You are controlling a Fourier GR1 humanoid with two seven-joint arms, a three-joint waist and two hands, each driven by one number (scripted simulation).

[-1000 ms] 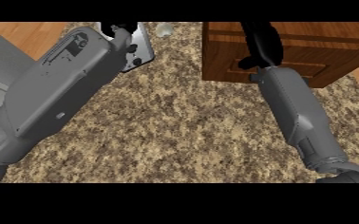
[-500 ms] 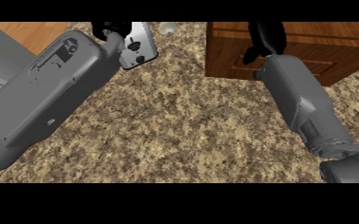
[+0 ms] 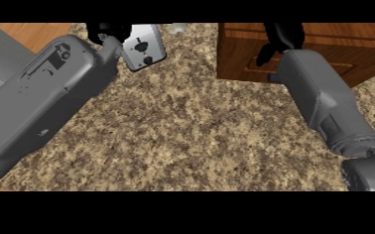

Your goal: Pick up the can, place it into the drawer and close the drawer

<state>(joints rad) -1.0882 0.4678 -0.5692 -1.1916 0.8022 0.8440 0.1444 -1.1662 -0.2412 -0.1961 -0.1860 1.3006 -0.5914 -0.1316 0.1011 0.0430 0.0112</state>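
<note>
Looking down, you have the speckled brown-and-tan granite counter top (image 3: 190,129) filling the lower and middle frame. Your bulky grey left forearm (image 3: 51,99) crosses it from the lower left edge toward the upper left. Your slimmer grey right forearm (image 3: 322,104) climbs from the lower right corner toward the upper right.

Farther up, at the top left, your black left hand (image 3: 108,30) is mostly cut by the frame edge; you cannot tell how its fingers stand. Just right of it sits a silver-grey object with dark marks (image 3: 143,47), tilted.

At the upper right, your black right hand (image 3: 282,37) lies over the front of the brown wooden drawer unit (image 3: 242,54), its fingers hanging down against the wood, curled a little; whether they grip anything is unclear.

At the top edge, between the hands, a small pale rounded shape (image 3: 176,28) shows. You cannot confirm it is the can.
</note>
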